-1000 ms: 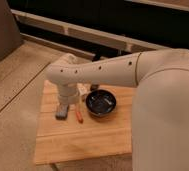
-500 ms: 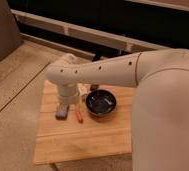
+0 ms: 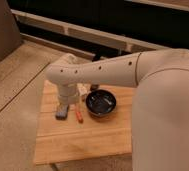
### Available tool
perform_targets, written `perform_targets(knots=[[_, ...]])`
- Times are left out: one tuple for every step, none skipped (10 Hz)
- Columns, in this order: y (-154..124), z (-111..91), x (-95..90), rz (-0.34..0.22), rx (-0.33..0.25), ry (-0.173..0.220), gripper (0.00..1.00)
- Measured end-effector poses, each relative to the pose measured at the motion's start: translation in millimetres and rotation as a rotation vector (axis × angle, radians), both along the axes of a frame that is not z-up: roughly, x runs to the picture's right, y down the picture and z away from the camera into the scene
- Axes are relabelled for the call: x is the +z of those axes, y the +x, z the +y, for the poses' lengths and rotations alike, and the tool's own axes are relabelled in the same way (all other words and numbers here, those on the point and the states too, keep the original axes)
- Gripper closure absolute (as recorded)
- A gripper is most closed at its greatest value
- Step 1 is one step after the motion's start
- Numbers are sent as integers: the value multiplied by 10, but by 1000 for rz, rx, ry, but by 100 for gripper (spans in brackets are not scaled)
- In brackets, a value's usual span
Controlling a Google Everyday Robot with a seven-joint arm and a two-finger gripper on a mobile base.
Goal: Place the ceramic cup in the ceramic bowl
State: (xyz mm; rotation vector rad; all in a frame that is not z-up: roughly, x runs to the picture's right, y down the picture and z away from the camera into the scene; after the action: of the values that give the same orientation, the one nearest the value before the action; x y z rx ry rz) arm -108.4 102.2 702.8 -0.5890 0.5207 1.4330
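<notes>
**A:** Where do we place the gripper (image 3: pixel 68 103)?

**B:** At the foot of the white wrist (image 3: pixel 67 89), well above the board (image 3: pixel 83 142). The wrist covers the jaws, which stand part open, so we cannot tell whether they hold anything.

**A:** And the cup?

**B:** We take the small pale shape for the cup (image 3: pixel 82 89). It is just beside the jaws, between them and the bowl (image 3: pixel 101 103). The bowl lies near, just past the cup. A block (image 3: pixel 63 111) lies close by the jaws on the opposite side, and an orange piece (image 3: pixel 79 116) lies near them, between block and bowl.

**A:** How do we expect the cup to handle?

**B:** We judge it stiff, brittle and fairly heavy for its size. Its glaze is probably slick, so a light pinch may slip.

**A:** Where do we take hold?

**B:** Across the wall at mid-height, jaws square to the sides. Alternatively we grip over the rim, one jaw inside. We would lower it gently, since ceramic on ceramic chips.
</notes>
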Motion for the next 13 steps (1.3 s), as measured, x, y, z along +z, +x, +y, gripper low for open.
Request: perform_targets(knots=[[0, -54, 3, -5, 3, 20, 35], [-17, -244, 17, -32, 13, 86, 35], [-32, -372, 20, -57, 11, 129, 35], [-106, -691, -19, -144, -17, 239, 35], [-159, -843, -66, -198, -37, 293, 35], [-201, -962, -120, -251, -55, 340, 35], [-246, -1086, -207, -332, -76, 397, 35], [-251, -1122, -283, -380, -78, 424, 35], [-239, -1146, -316, -401, -82, 441, 35], [-250, -1141, -330, -407, -79, 440, 35], [-274, -1135, -332, -411, -82, 439, 35], [-274, -1140, -331, -411, -80, 440, 35], [-260, -1153, -313, -408, -77, 440, 35]])
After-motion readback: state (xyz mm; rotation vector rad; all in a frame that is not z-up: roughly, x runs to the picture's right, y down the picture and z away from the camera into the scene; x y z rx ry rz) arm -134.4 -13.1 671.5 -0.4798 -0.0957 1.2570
